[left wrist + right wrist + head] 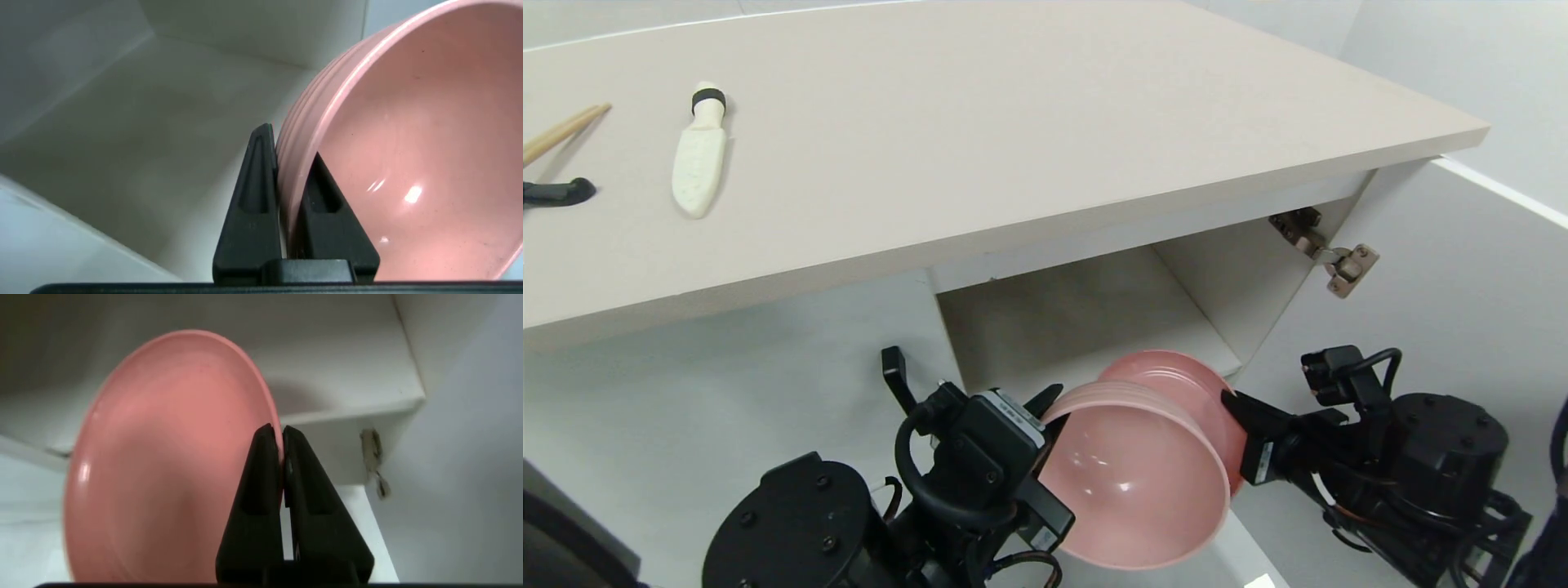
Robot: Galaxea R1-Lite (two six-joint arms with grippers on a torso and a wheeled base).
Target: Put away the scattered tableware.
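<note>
We find the task partly advanced and not complete. The left gripper [288, 149] is clamped on the rim of a pink bowl [1135, 482], one finger inside the wall and one outside, and the bowl is tilted steeply with its mouth towards the robot. The right gripper [278, 433] is closed on the edge of a pink plate [1176, 380], which stands nearly on edge just behind the bowl; we cannot tell whether the two dishes touch. Both are held low, in front of the opening of the cabinet [1078, 318] under the counter [1013, 122]. The cabinet's door [1462, 269] is swung wide to the robot's right on its hinge [1339, 261]. Neither dish rests on the cabinet shelf yet, so we judge the placing step for both as outstanding. As to contents, the bowl's inside shows only bare glaze with a light spot, and the plate carries nothing. Further items lie on the counter, well apart from the grippers: a white utensil with a black band [698, 159], a pair of chopsticks [564, 131] at the left edge, and a black handle [556, 193] just below them. We judge these as remaining work once the bowl and plate are shelved
</note>
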